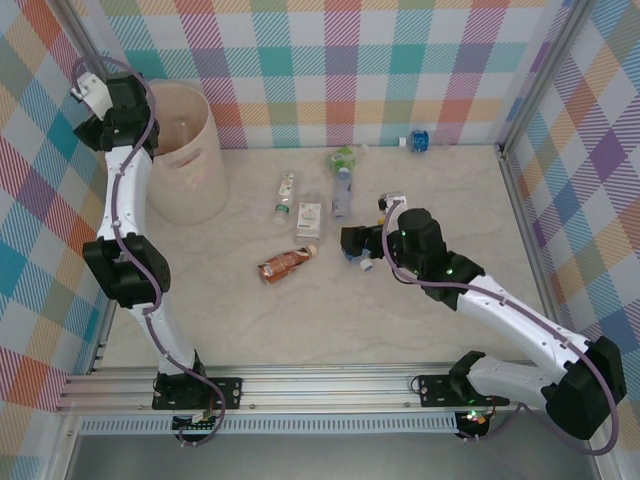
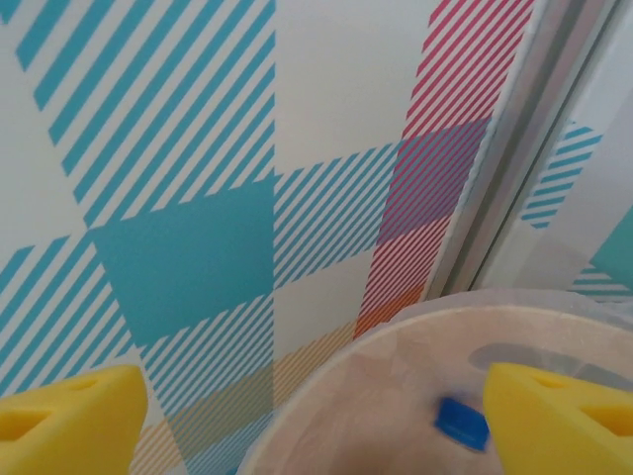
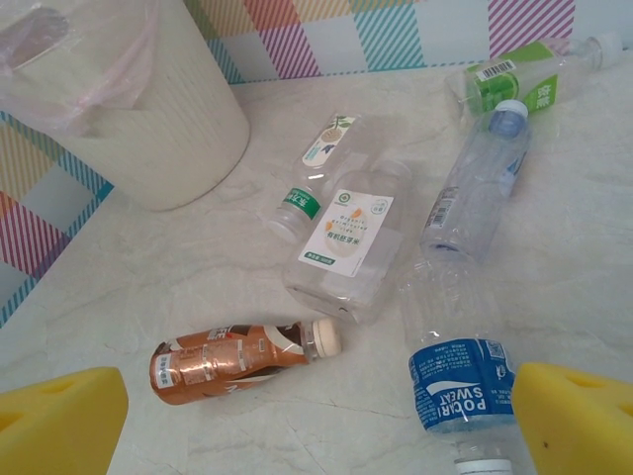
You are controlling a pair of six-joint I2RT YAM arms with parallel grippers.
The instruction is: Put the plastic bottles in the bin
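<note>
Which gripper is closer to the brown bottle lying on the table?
Right. The right gripper hangs a short way to the right of the brown bottle, jaws open. The left gripper is far off at the back left, by the rim of the bin.

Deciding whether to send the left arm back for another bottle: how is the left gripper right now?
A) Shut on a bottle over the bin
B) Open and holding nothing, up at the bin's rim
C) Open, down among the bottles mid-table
B: in the left wrist view the left gripper has its yellow fingers spread wide with nothing clamped between them, just above the rim of the bin.
</note>
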